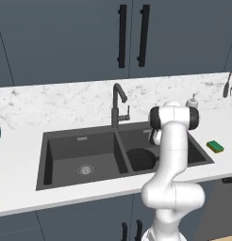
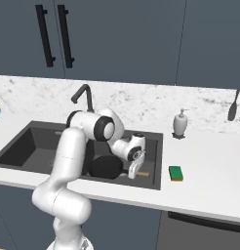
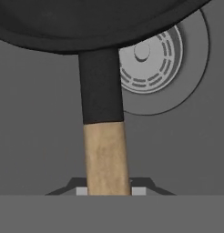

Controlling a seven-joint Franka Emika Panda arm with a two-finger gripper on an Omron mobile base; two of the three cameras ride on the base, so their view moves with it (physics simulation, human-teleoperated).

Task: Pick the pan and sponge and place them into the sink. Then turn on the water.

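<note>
The pan (image 2: 106, 167) sits low in the right basin of the sink (image 1: 52, 160), its black bowl just ahead of the tool (image 2: 135, 172). In the hand view the pan's rim arcs across the top, and its handle (image 3: 104, 150), black near the bowl and pale wood toward the end, runs straight back between the two finger tips. The tool is closed on that wooden end. Gripping the handle by its far end keeps the hand clear of the bowl and lets the pan go down level over the drain (image 3: 148, 59), which shows just past the handle to one side. Whether the pan already rests on the basin floor I cannot tell; it looks very close to it, so this is likely the final stage of setting it down, with release to follow.

Out to the tool's right, past the sink's edge, the sponge (image 2: 176, 173) lies flat on the desk (image 2: 214, 171), near the rim and untouched, so it would be the next thing to fetch. Behind it stands the white soap dispenser (image 2: 180, 123). The faucet (image 1: 119, 104) rises behind the divider, to the tool's left and beyond it, with no water running; its lever waits for the last step.
</note>
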